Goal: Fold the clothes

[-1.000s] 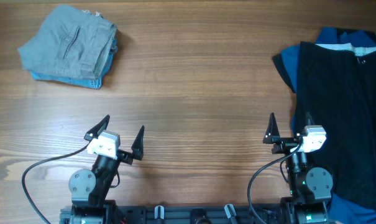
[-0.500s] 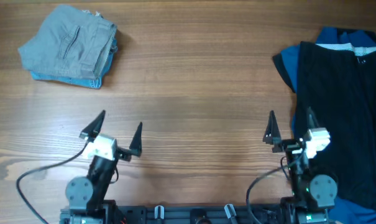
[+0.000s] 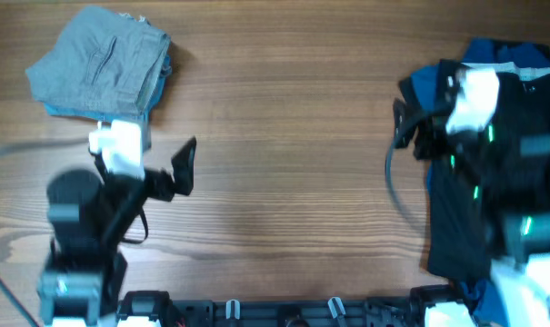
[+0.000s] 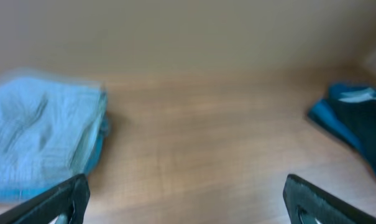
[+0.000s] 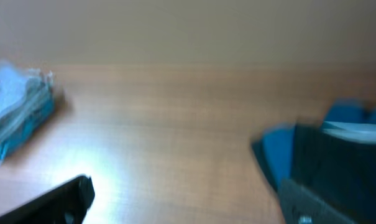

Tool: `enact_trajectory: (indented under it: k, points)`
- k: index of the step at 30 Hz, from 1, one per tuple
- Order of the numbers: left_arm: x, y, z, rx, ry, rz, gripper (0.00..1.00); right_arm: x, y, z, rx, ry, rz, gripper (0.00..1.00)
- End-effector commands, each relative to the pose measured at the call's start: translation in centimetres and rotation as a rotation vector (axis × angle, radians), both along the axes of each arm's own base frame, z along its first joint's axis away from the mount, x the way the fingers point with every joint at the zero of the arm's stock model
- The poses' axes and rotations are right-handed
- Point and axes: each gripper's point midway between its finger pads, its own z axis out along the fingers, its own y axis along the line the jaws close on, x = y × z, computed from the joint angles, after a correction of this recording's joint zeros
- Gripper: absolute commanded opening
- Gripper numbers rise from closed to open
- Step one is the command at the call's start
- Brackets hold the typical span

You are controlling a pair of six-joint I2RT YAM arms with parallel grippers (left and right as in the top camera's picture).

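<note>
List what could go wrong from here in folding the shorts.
The black shorts lie on top of the blue shirt, so the open right tool may pinch both layers and drag the shirt along. The left tool sits close to the folded denim garment and could knock it when it swings across.

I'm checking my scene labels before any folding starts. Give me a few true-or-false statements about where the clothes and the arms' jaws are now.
The black shorts lie on top of the blue shirt. True.
The right arm has its jaws open. True.
The left arm grips the folded denim in its jaws. False: its jaws stand open and empty, and the denim lies on the table.
The shorts lie at the table's left side. False: they lie at its right side.
</note>
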Motion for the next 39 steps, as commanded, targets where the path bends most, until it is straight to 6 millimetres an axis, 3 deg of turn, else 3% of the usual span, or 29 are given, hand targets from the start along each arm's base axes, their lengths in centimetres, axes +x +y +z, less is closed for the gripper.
enact_trajectory:
  k: [1, 4, 10, 12, 13, 15, 16, 18, 21, 25, 26, 29, 30, 31, 32, 33, 34, 35, 37, 38, 39]
  points:
    - [2.3, 0.0, 0.6, 0.006, 0.201, 0.005, 1.00, 5.1, -0.8, 0.0, -0.038, 0.167, 0.013, 1.00]
    - [3.5, -0.1, -0.8, 0.015, 0.418, 0.004, 1.00, 10.1, -4.5, -3.6, -0.016, 0.325, -0.062, 1.00]
    - [4.5, -0.5, -2.3, 0.009, 0.500, -0.019, 1.00, 14.7, -7.7, -11.4, 0.006, 0.444, -0.126, 1.00]
    - [4.5, -0.5, -2.3, 0.009, 0.500, -0.019, 1.00, 16.5, -10.6, -15.1, -0.003, 0.481, -0.308, 1.00]
    - [4.5, -0.5, -2.3, 0.009, 0.500, -0.019, 1.00, 16.9, -12.1, -16.7, 0.013, 0.500, -0.410, 0.93]
    - [4.5, -0.5, -2.2, 0.007, 0.500, -0.021, 1.00, 17.3, -14.8, -21.3, 0.090, 0.564, -0.575, 0.65]
    - [4.4, -0.8, -2.2, -0.004, 0.501, -0.037, 1.00, 17.2, -16.3, -25.0, 0.145, 0.621, -0.656, 0.62]
    - [4.4, -0.9, -2.2, -0.006, 0.501, -0.040, 1.00, 17.1, -17.5, -28.1, 0.156, 0.658, -0.688, 0.61]
    - [4.4, -0.9, -2.2, -0.006, 0.500, -0.039, 1.00, 17.3, -17.7, -29.8, 0.102, 0.672, -0.626, 0.62]
    - [4.4, -0.9, -2.2, -0.006, 0.500, -0.039, 1.00, 17.3, -17.3, -29.9, 0.070, 0.679, -0.582, 0.61]
    - [4.4, -0.9, -2.2, -0.006, 0.500, -0.039, 1.00, 17.2, -17.3, -30.1, 0.070, 0.685, -0.582, 0.53]
    - [4.4, -0.9, -2.2, -0.006, 0.500, -0.039, 1.00, 17.1, -17.3, -29.7, 0.069, 0.685, -0.582, 0.04]
    - [4.4, -0.9, -2.2, -0.006, 0.500, -0.039, 1.00, 17.4, -17.4, -28.7, 0.070, 0.663, -0.582, 0.04]
    - [4.4, -0.9, -2.2, -0.006, 0.500, -0.039, 1.00, 17.9, -17.5, -27.1, 0.063, 0.628, -0.572, 0.04]
    - [4.4, -0.9, -2.2, -0.006, 0.500, -0.039, 1.00, 18.6, -17.7, -24.1, 0.048, 0.565, -0.554, 0.04]
    - [4.4, -0.9, -2.1, -0.006, 0.499, -0.039, 1.00, 19.4, -17.5, -19.9, 0.043, 0.472, -0.522, 0.04]
    - [4.4, -0.9, -2.1, -0.006, 0.498, -0.040, 1.00, 20.0, -16.5, -17.2, 0.048, 0.406, -0.438, 0.04]
    - [4.5, -0.9, -2.1, -0.006, 0.497, -0.040, 1.00, 20.6, -14.5, -14.4, 0.058, 0.331, -0.288, 0.04]
    - [4.4, -1.1, -2.1, -0.012, 0.496, -0.047, 1.00, 20.1, -7.5, -7.1, 0.163, 0.167, 0.045, 0.04]
    - [4.4, -1.2, -2.0, -0.018, 0.497, -0.055, 1.00, 19.6, -5.5, -5.8, 0.184, 0.147, 0.106, 0.04]
    - [4.4, -1.2, -2.0, -0.018, 0.497, -0.055, 1.00, 18.7, -2.1, -4.4, 0.204, 0.139, 0.194, 0.04]
